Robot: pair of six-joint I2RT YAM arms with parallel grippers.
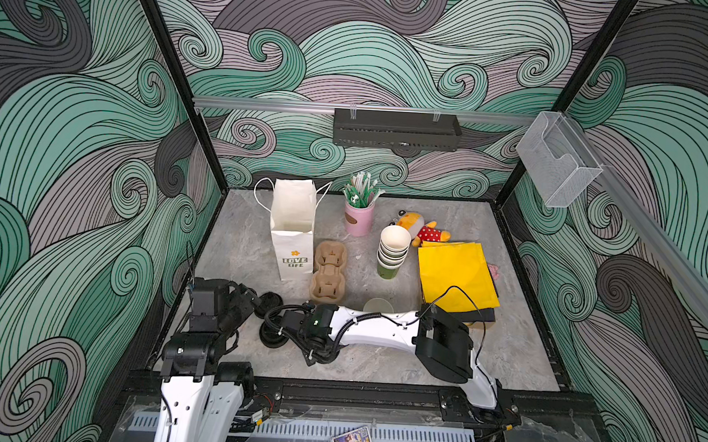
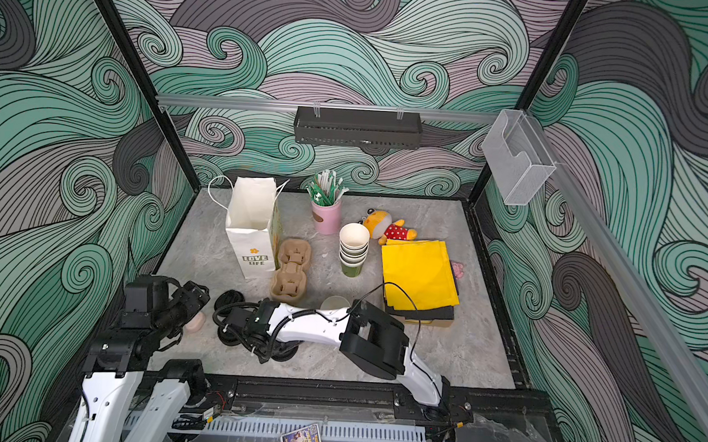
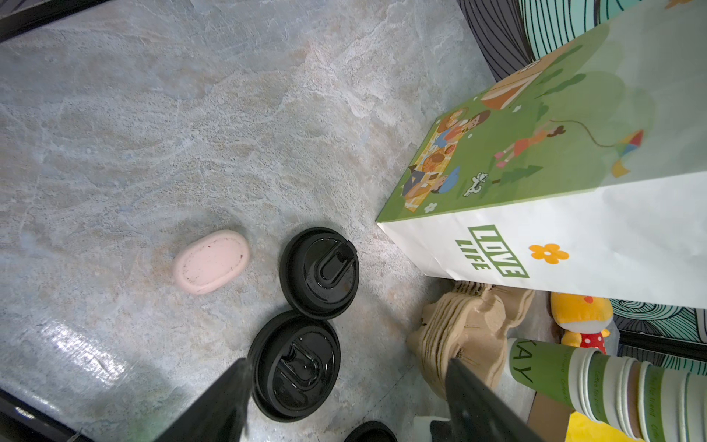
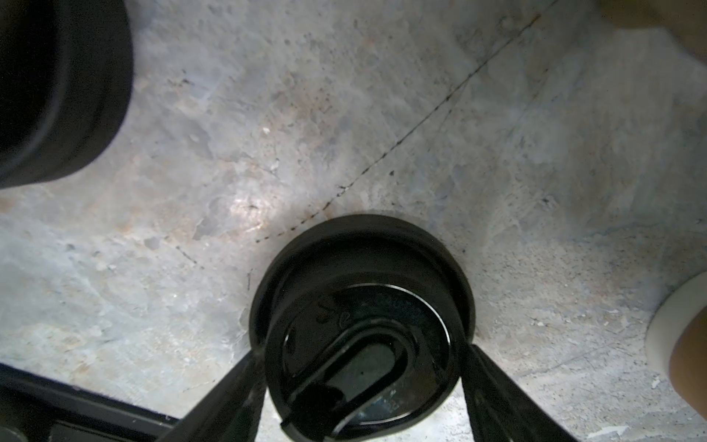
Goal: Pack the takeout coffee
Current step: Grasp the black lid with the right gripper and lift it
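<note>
A single paper cup (image 1: 378, 305) (image 2: 334, 303), white inside and without a lid, stands just behind my right forearm; the right wrist view shows its brown side (image 4: 688, 344). My right gripper (image 4: 361, 352) (image 1: 274, 330) reaches across to the left and is shut on a black lid (image 4: 361, 306) low over the table, its fingers against opposite sides of the rim. My left gripper (image 3: 348, 382) (image 1: 252, 300) is open and empty, hovering by two loose black lids (image 3: 294, 367) (image 3: 319, 273).
The white "LOVE LIFE" paper bag (image 1: 293, 227) stands open at the back left, with a brown pulp cup carrier (image 1: 328, 272) beside it. A stack of lidless cups (image 1: 392, 253), a pink straw holder (image 1: 358, 218), a plush toy (image 1: 420, 231) and yellow sheets (image 1: 455, 277) lie to the right. A pink oval pad (image 3: 210, 262) lies near the lids.
</note>
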